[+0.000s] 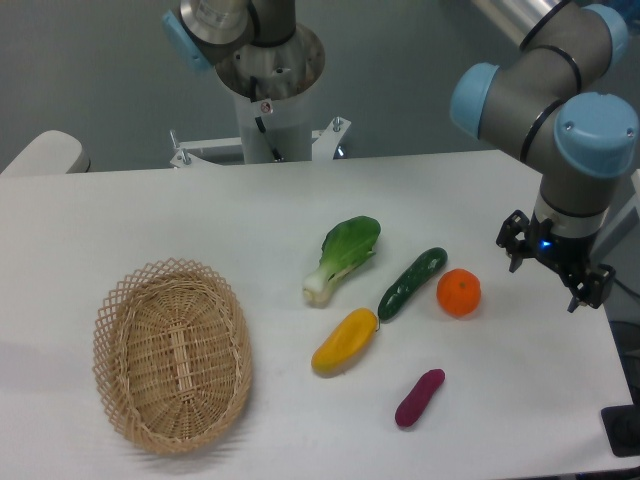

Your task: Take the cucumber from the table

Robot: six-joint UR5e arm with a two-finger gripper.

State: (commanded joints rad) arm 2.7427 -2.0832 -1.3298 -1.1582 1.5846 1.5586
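Observation:
The cucumber (411, 283), dark green and slightly curved, lies on the white table (200, 210) right of centre, slanting from lower left to upper right. Its lower end nearly touches the yellow vegetable (344, 341). My gripper (554, 267) hovers over the table's right side, well to the right of the cucumber with the orange between them. Its fingers are spread apart with nothing between them.
A bok choy (342, 256) lies just left of the cucumber. An orange (458, 292) sits at its right. A purple vegetable (419, 398) lies nearer the front edge. A wicker basket (172, 352) stands at front left. The arm's base (268, 75) rises behind the table.

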